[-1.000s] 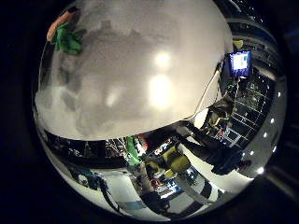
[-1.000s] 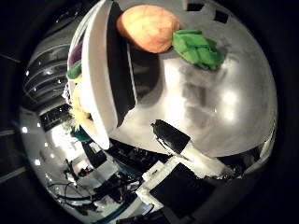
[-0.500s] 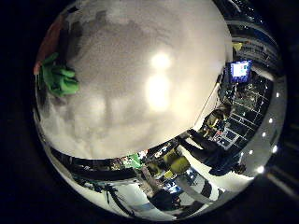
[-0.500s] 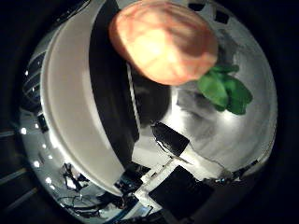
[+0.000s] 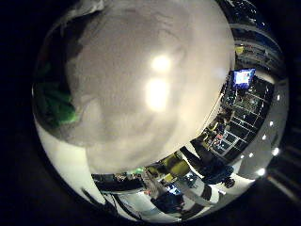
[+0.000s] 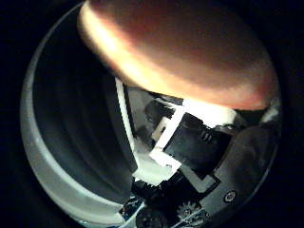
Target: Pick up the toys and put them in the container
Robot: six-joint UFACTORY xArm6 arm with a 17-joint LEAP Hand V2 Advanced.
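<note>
An orange carrot-like toy [image 6: 180, 47] fills much of the right thumb side palm view, very close to the palm. Its green leaf end [image 5: 55, 104] shows in the right little finger side palm view, lying on the white table [image 5: 179, 47]. A round pale container [image 6: 46, 180] with its outer side in shadow lies right beside the orange toy. White and black parts of my hand [image 6: 195, 152] sit just under the toy, next to the container. I cannot see whether the hand grips the toy.
The hand's shadow falls over the table around the green leaves. Beyond the table's edge the room shows a lit monitor [image 5: 243, 77] and furniture [image 5: 179, 169].
The palm has moved much closer to the orange toy, which has grown from a small shape to filling the thumb side view. The green leaves have slid toward the edge of the little finger side view.
</note>
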